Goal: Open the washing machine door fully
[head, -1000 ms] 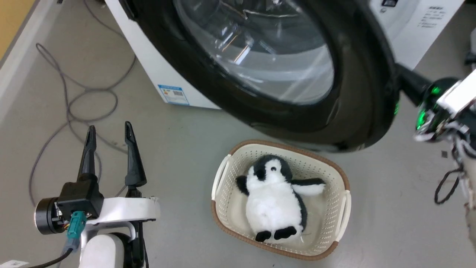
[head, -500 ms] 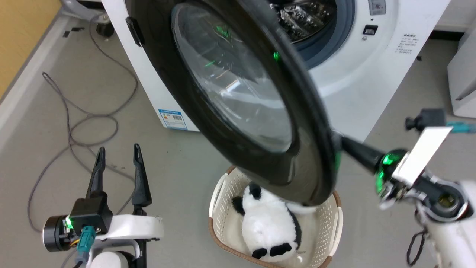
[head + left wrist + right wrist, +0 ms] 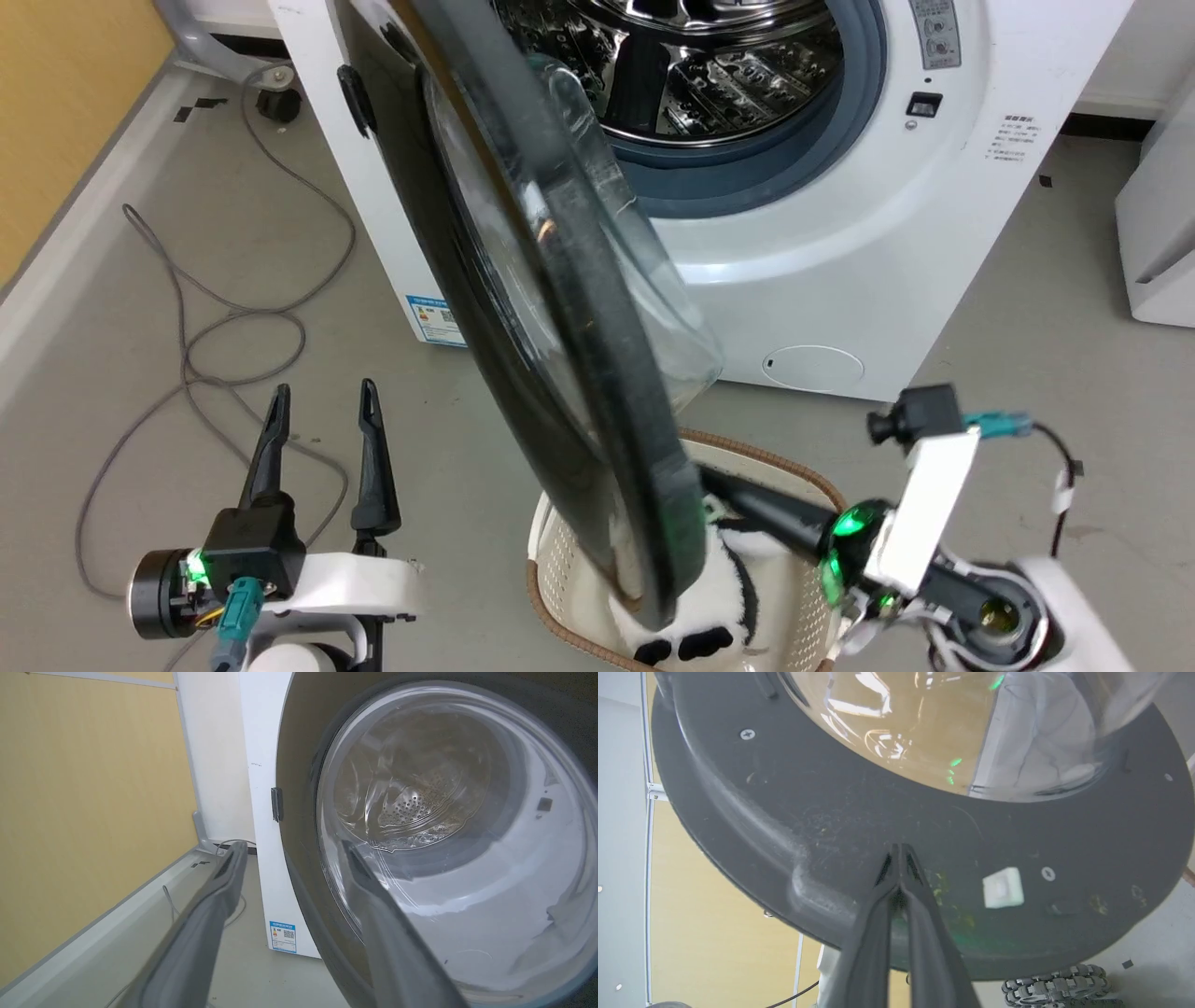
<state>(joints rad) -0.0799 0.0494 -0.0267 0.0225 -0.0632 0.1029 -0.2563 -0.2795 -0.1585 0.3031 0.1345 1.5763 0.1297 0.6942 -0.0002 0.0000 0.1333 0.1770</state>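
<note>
Grey floor throughout, carrying the white washing machine at upper centre and a second white appliance at the right edge. Loose at left, a looping grey cable; at lower centre, a cream basket with a brown rim. Small black tape scraps at upper left and right.

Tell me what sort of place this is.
Probably a laundry corner, perhaps a test room: a white front-loading washing machine, a cream perforated plastic laundry basket, and loose grey cables on the floor.
</note>
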